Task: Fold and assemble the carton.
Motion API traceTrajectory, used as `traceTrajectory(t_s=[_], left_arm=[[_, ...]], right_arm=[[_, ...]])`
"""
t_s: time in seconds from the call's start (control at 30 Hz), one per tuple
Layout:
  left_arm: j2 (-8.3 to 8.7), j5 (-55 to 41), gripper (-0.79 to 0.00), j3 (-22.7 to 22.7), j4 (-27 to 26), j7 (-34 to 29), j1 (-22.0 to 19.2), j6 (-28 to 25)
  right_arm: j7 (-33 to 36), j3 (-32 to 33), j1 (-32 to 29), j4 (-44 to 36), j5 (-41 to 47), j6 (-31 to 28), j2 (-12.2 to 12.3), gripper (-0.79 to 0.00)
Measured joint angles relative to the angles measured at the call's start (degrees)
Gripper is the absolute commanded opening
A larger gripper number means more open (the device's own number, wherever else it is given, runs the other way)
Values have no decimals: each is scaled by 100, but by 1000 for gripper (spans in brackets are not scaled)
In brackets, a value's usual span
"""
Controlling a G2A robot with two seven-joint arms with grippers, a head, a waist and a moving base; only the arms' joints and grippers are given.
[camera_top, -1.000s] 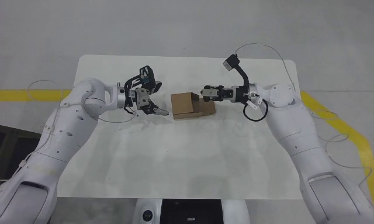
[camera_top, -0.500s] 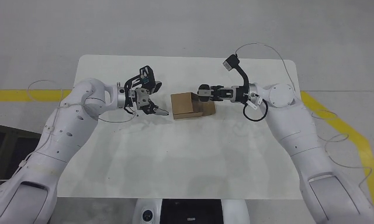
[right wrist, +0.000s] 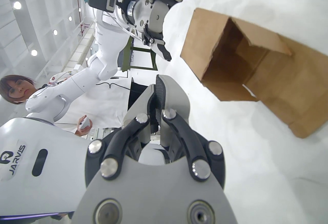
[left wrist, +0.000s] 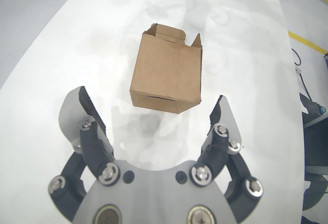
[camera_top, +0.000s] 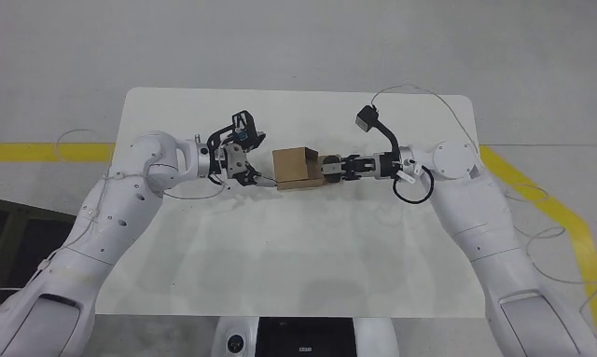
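Cardboard carton (camera_top: 297, 168) lying on side at table (camera_top: 280, 264) centre, one end tucked, other gaping. Left gripper (left wrist: 151, 98) hovering spread wide beside tucked end. Right gripper (right wrist: 156, 81) clenched, empty, facing open end. Likely closing flaps next: needing bracing, then pushing inward.

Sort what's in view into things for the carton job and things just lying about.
Job: carton; left hand, open; right hand, shut.
Lying about: floor cables; yellow floor line.
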Motion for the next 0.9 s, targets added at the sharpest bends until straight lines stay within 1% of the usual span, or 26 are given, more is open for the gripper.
traceTrajectory(t_s=[0.23,0.43,0.67,0.9], left_arm=[[-130,533,0,193,292,677,-72,109],[-245,825,0,393,513,1098,-143,16],[-337,1020,0,499,701,1380,-232,-52],[-418,1153,0,591,860,1538,-325,-182]], right_arm=[[-210,29,-376,-267,-262,420,87,-785],[-383,-15,-525,-231,-558,630,132,-785],[-695,-202,-503,-34,-608,558,89,-785],[-1002,-474,-272,247,-613,392,-16,-785]])
